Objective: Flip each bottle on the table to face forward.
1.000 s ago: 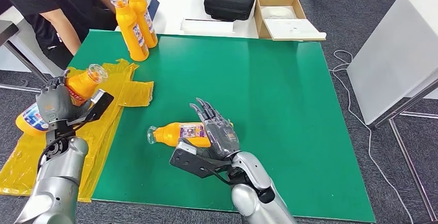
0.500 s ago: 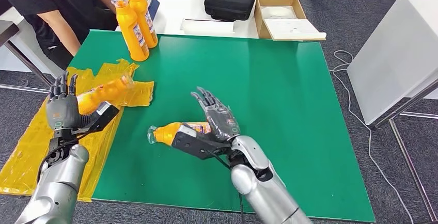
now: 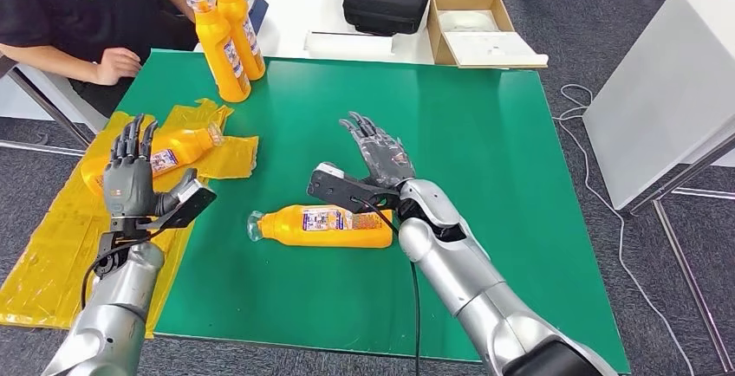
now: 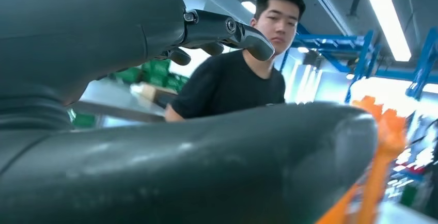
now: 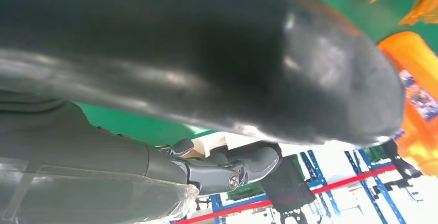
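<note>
Orange bottle (image 3: 322, 226) released (lying flat), right hand (image 3: 380, 154) moved away.

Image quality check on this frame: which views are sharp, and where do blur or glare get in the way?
Head view: evenly lit and sharp, label on the lying bottle readable as a patch, soft shadows. Left wrist view: the left hand is a blurred mass up close, ceiling lights glare. Right wrist view: the right hand is dark and unfocused, background overexposed.
</note>
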